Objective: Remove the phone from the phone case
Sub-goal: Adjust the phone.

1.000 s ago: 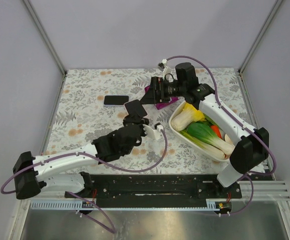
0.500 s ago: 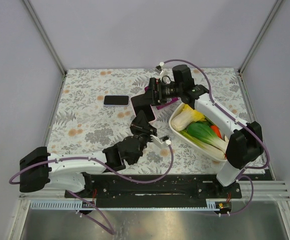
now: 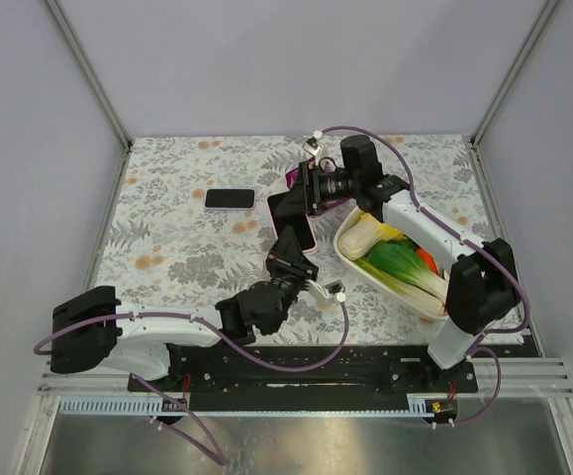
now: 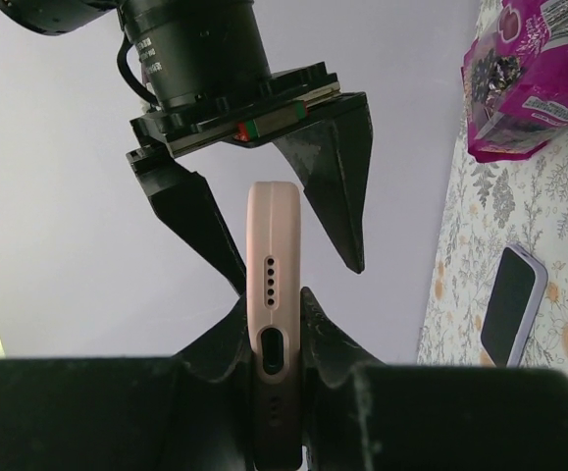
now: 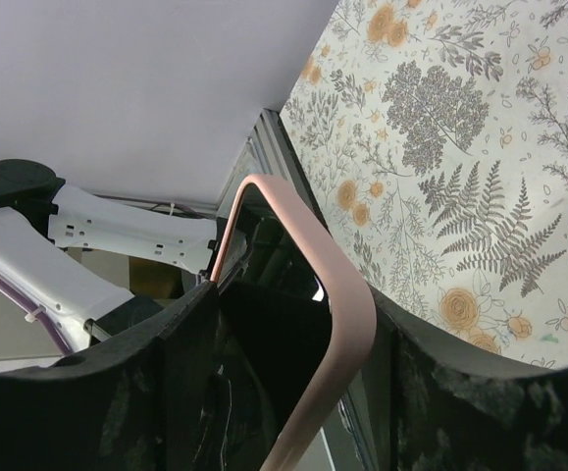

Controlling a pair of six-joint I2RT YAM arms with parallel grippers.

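A phone in a pink case is held up off the table between the two arms. My left gripper is shut on its lower end. In the left wrist view the case's bottom edge, with speaker holes and a port, sits clamped between my fingers. My right gripper is open, with its fingers spread on either side of the case's upper end. The right wrist view shows the pink corner and dark screen between the wide jaws.
A second phone lies flat on the floral table at the back left and also shows in the left wrist view. A purple snack bag lies behind the grippers. A white bowl of vegetables stands to the right.
My left arm has moved right and nearer, carrying the cased phone. My right gripper has swung over so that its jaws straddle the phone's upper end.
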